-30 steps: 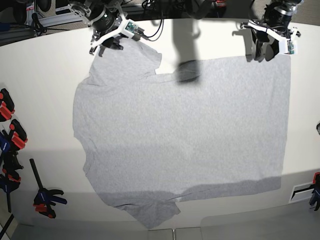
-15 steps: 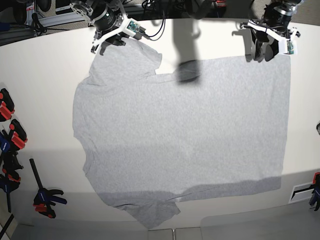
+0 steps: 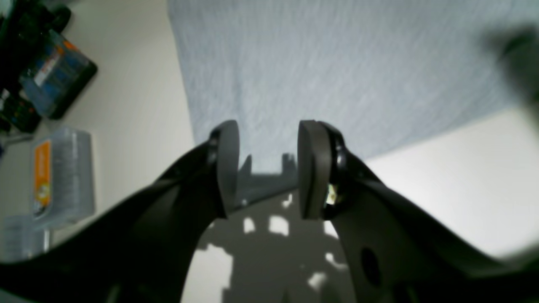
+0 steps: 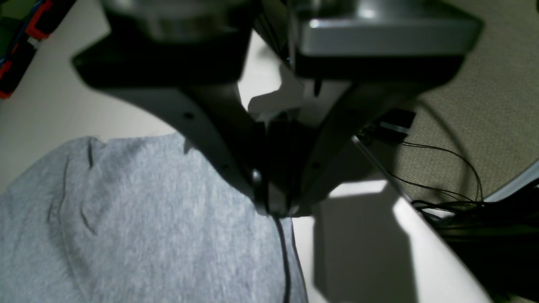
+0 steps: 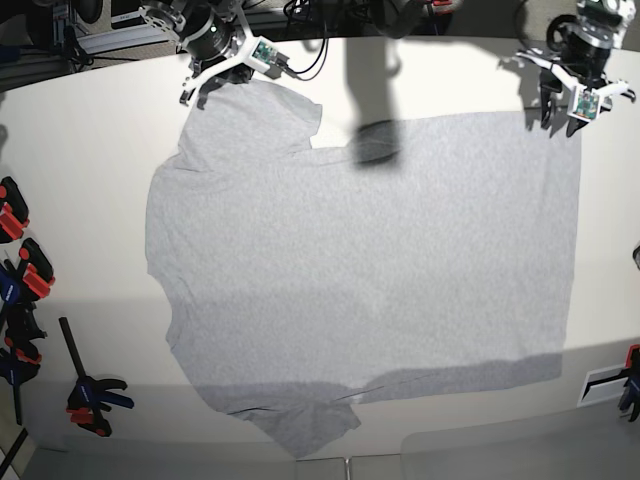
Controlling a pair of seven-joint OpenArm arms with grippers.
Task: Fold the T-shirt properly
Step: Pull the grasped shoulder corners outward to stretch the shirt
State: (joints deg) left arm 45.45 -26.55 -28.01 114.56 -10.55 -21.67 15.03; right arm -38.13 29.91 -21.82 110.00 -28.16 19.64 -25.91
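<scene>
T-shirt [image 5: 360, 270]: lay flat, plain side up, on counter [image 5: 90, 150] | right pincer [image 4: 273, 208]: shut and empty above T-shirt's sleeve edge | left pincer [image 3: 266, 168]: released, jaws apart over T-shirt's corner

The light heather-grey T-shirt [image 5: 370, 270] lies spread flat, plain side up, sleeves at the base view's left.

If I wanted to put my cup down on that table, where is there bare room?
Bare table lies between the T-shirt and the clamps, and in a strip between the two arms. The shirt fills the middle; the clamps crowd that edge.
</scene>
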